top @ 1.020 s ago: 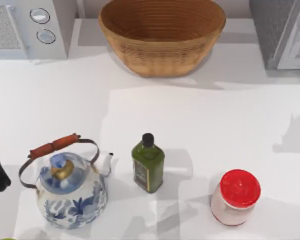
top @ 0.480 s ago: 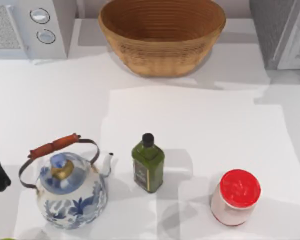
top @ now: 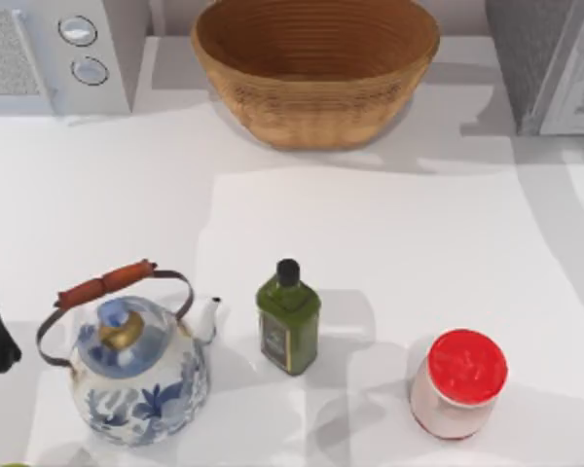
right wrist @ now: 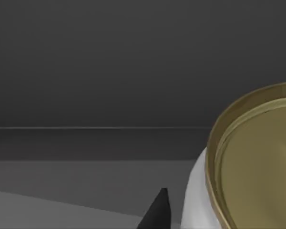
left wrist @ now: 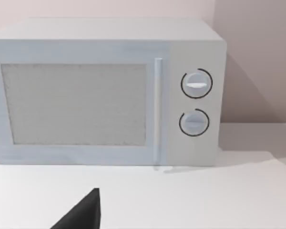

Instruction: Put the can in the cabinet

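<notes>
can point(top: 457, 383) in right gripper, at grey cabinet

One can point(top: 457, 382). One kettle point(top: 136, 365). One green bottle point(top: 288, 319). One wicker basket point(top: 316, 68). One microwave point(top: 54, 53) with two round dials. One grey cabinet point(top: 550, 63). All but the can on one table point(top: 389, 243).

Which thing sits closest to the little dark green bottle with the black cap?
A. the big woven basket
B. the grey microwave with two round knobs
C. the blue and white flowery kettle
C. In the top view the blue and white flowery kettle stands right beside the little dark green bottle with the black cap, its spout towards it, while the big woven basket and the grey microwave sit far back.
</notes>
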Robot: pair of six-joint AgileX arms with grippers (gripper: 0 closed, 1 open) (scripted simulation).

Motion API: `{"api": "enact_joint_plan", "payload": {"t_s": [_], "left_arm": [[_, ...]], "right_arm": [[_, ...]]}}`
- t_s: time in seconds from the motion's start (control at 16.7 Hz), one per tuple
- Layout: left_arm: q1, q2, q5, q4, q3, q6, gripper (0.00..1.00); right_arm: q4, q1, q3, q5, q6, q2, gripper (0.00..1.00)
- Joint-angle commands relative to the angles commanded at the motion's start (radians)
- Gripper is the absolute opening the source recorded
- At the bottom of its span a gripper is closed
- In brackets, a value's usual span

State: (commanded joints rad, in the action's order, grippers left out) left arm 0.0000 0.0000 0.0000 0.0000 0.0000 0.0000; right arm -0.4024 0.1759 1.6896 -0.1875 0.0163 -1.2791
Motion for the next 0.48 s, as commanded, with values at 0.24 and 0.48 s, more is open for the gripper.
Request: {"api": "enact_joint_plan", "payload": {"t_s": [0.24,0.48], "left_arm": [[0.0,0.0,0.0,0.0,0.0,0.0,1.0],[0.0,0.0,0.0,0.0,0.0,0.0,1.0]], "right_arm": [[-0.018,0.008,0.057,-0.009,0.001,-0.05,0.0],[-0.017,0.004,0.052,-0.008,0.003,-0.048,0.0]]}}
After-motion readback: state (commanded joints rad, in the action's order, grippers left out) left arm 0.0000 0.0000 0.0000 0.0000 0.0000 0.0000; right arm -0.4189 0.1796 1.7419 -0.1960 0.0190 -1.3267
